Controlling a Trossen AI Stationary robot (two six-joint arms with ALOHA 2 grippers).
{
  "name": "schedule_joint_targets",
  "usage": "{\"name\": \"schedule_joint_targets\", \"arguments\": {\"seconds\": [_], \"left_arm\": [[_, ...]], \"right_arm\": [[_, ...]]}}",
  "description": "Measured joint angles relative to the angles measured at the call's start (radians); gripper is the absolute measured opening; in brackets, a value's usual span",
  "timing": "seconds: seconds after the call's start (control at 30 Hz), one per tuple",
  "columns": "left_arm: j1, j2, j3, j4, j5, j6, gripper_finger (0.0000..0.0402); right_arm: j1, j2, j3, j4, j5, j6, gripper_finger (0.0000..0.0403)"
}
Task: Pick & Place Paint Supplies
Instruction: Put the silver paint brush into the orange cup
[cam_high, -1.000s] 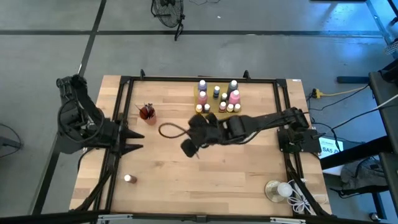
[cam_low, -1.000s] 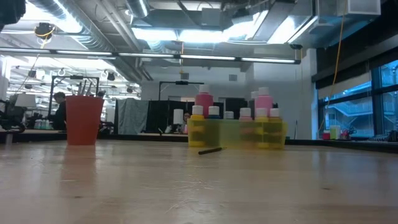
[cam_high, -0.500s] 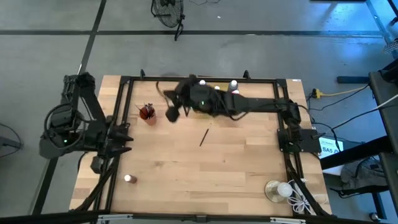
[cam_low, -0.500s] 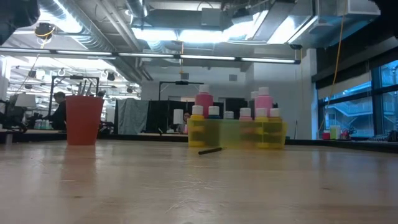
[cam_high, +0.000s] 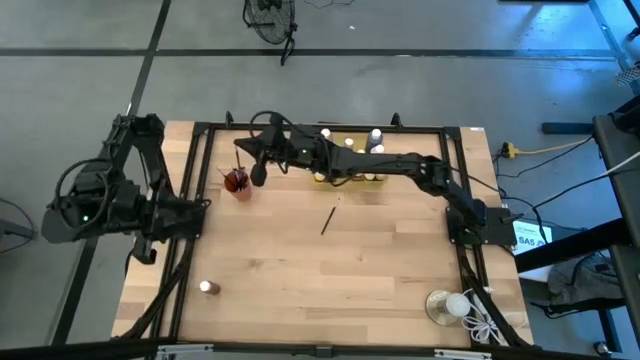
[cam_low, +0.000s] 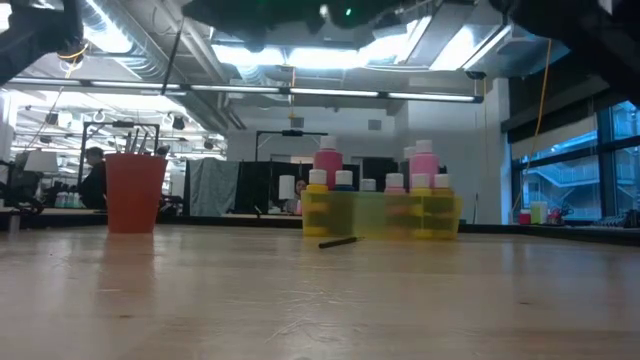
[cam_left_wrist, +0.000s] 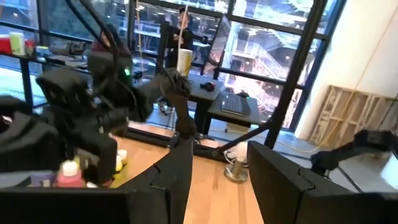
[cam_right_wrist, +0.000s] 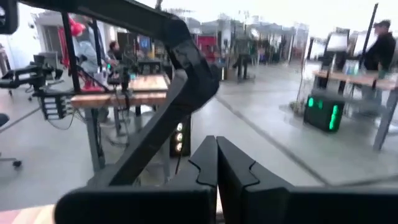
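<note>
1. A cluster of white-capped paint bottles stands upright in a yellow holder at the table's far edge, near the middle. In the high view the right arm covers part of the group.
2. Two taller pink bottles rise above the shorter ones, one toward each side of the holder in the low view.
3. A thin dark paintbrush lies flat and alone on the bare wood, set diagonally, just in front of the holder.
4. A red cup stands upright near the table's far left corner, with thin dark brush handles poking out of its top.
5. A tiny white-capped bottle stands alone near the table's front left, well apart from the others.
</note>
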Motion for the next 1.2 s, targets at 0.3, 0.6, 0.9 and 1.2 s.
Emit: {"name": "schedule_joint_targets", "arguments": {"seconds": [0.3, 0.6, 0.9, 1.2], "left_arm": [[0.0, -0.053, 0.0, -0.002, -0.003, 0.133, 0.0148], [0.0, -0.091, 0.0, -0.007, -0.002, 0.173, 0.0148], [0.0, -0.094, 0.0, -0.007, -0.001, 0.178, 0.0148], [0.0, -0.094, 0.0, -0.007, 0.001, 0.196, 0.0148]], "right_arm": [[-0.035, 0.125, 0.0, 0.115, -0.103, -0.031, 0.0], [-0.009, 0.162, 0.002, 0.069, -0.104, -0.141, 0.0], [-0.04, 0.222, 0.001, 0.12, -0.169, -0.133, 0.0], [-0.046, 0.235, 0.001, 0.111, -0.238, -0.119, 0.0029]]}}
